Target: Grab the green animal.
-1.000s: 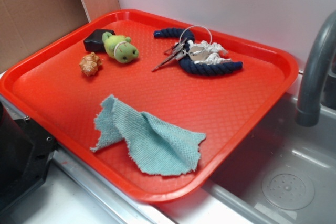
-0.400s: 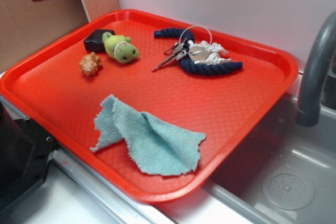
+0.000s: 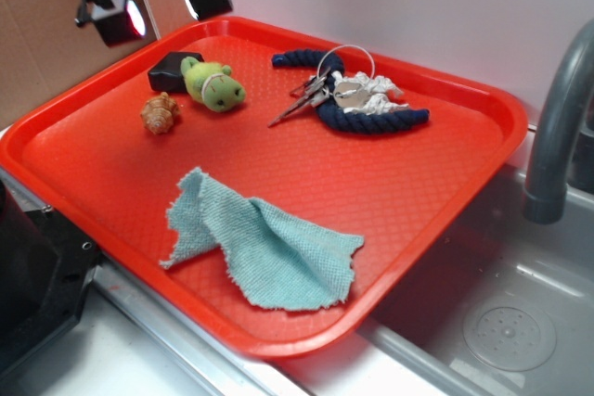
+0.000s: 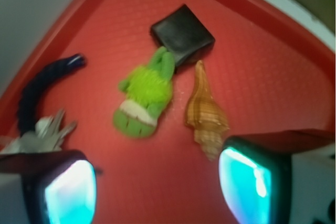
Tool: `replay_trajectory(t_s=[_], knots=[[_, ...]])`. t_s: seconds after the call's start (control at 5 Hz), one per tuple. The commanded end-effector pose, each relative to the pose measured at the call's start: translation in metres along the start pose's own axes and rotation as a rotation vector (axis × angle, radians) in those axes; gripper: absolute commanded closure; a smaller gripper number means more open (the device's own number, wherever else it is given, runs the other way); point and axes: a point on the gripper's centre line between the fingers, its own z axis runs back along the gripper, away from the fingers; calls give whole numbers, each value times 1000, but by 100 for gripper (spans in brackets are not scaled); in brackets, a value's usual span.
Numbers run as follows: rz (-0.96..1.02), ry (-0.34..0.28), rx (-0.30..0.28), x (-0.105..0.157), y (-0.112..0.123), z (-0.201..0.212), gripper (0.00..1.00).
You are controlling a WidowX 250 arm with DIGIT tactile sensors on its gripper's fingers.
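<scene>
While our end effector (image 3: 165, 5) hangs open and empty, we log the green animal (image 4: 144, 95) below, ahead, lengthwise between the fingers.

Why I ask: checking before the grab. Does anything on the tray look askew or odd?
Nothing is spilled or damaged. The green animal lies on its side against a black block, and the teal cloth lies crumpled near the tray's front edge.

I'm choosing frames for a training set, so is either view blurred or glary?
Wrist view: soft throughout, the green animal and the seashell smeared, and the gripper pads glow cyan. Exterior view: sharp and evenly lit, with mild sheen on the red tray.
</scene>
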Motion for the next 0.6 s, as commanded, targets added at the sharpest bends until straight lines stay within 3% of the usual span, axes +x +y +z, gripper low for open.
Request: replay_trajectory(t_s=[0.0, 0.4], knots=[[126, -35, 1, 17, -1, -29, 0], [140, 4, 44, 24, -8, -74, 0]])
